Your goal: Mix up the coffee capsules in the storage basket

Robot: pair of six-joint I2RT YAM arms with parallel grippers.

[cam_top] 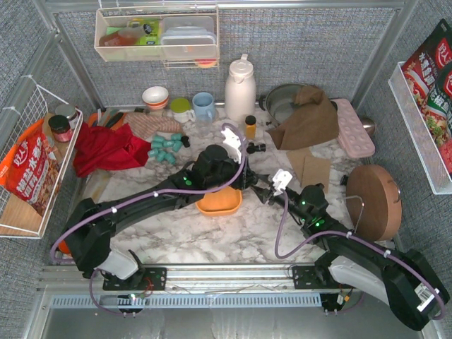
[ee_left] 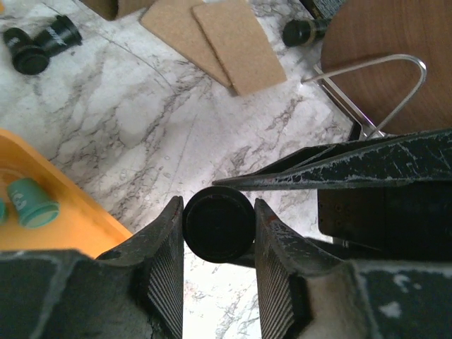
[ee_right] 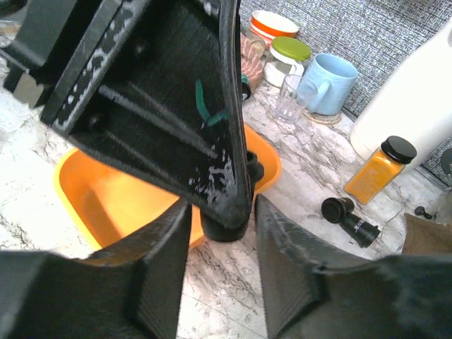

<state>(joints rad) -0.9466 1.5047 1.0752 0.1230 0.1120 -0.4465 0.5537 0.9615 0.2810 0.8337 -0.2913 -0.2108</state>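
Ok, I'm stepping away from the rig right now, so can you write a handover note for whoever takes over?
Left gripper: shut on a black capsule, just beside the orange basket.
Right gripper: fingers around the same capsule; whether it grips is unclear.
Done: at least one teal capsule lies in the basket.
Left: drop in the black capsule. A pile of teal capsules and several more black capsules lie out on the marble table.
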